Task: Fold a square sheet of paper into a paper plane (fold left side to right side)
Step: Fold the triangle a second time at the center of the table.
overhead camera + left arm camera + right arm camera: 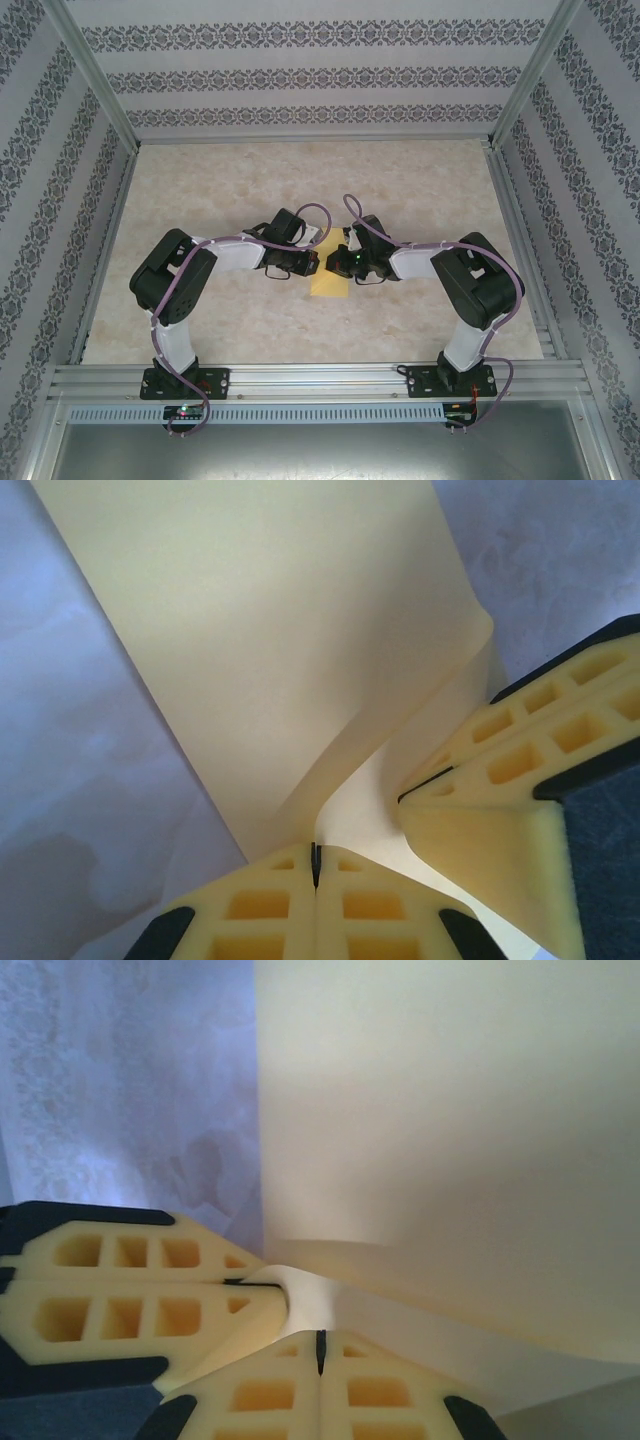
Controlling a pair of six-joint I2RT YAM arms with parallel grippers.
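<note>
- Top external view: the left gripper (313, 262) and the right gripper (336, 264) were seen meeting tip to tip at the middle of the marbled table (230, 180). The square sheet of paper (330, 284) lay directly under them, and its near and far parts were exposed. The state of the jaws could not be told at this size.
- Top external view: the walls (300, 80) carried bands of a repeated ornamental pattern. A small green light (357, 262) was lit on the right wrist.
- Left wrist view: the left gripper (315, 865) was seen fully closed, its cream fingers pressed together along a dark seam. The sheet (280, 630) was raised in a curl, and its fold ran down into that seam. The right gripper (408, 794) entered from the right, also closed, with its tips on the sheet's edge.
- Right wrist view: the right gripper (320, 1345) was seen closed, with the curled sheet (450, 1110) meeting its tips. The left gripper (250, 1282) entered from the left, closed on the same curled edge.
- Both wrist views showed the lifted curl and the closed seams, which the top view hid beneath the arms. The top view alone gave the sheet's place on the table.
</note>
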